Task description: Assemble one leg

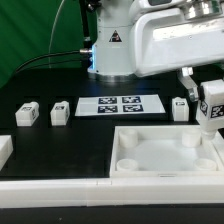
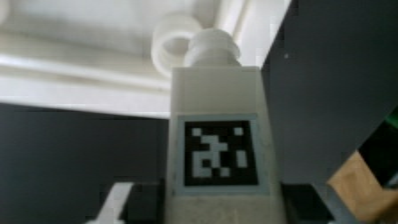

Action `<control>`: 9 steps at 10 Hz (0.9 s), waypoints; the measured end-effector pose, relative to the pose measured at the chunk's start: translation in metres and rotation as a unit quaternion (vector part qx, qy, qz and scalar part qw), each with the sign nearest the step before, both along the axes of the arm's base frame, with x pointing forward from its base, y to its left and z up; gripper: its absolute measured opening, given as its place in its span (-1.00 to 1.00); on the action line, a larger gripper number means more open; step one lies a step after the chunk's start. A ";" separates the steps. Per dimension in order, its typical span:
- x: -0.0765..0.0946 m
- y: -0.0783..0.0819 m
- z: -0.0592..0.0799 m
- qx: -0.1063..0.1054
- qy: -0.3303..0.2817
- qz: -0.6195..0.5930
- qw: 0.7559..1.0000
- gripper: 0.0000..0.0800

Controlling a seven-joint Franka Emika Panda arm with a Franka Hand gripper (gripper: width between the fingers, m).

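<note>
Gripper clamped on the leg, a smooth white rectangular block with a square black-and-white tag and rounded peg tip, held over the matte white tray corner at the exterior view's right.

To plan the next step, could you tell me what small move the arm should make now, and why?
Probably ease the small white block-shaped plastic leg toward the round corner hole of the large white tray-like piece: the gripper holds it, its tip close beside that hole.
</note>
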State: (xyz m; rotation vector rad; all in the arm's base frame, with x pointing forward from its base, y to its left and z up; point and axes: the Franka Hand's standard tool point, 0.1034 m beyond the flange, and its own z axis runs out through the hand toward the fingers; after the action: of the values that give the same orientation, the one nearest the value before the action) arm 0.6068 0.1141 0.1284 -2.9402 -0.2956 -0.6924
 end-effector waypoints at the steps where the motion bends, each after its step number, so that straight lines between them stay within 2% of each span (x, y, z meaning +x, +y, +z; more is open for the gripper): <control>1: -0.003 -0.001 -0.003 -0.001 0.002 0.000 1.000 -0.27; 2: -0.002 -0.001 -0.003 -0.001 -0.002 -0.001 1.000 -0.27; 3: 0.005 -0.009 0.003 -0.007 -0.075 -0.005 0.997 -0.27; 4: 0.000 -0.012 -0.008 -0.011 -0.072 -0.002 0.997 -0.27; 6: 0.010 -0.013 -0.004 -0.016 -0.075 0.007 0.997 -0.27; 9: 0.019 -0.014 -0.010 -0.015 -0.075 0.006 0.997 -0.27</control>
State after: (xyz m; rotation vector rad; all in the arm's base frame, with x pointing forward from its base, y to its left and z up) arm 0.6254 0.1000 0.1183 -2.9173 -0.3395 -0.9174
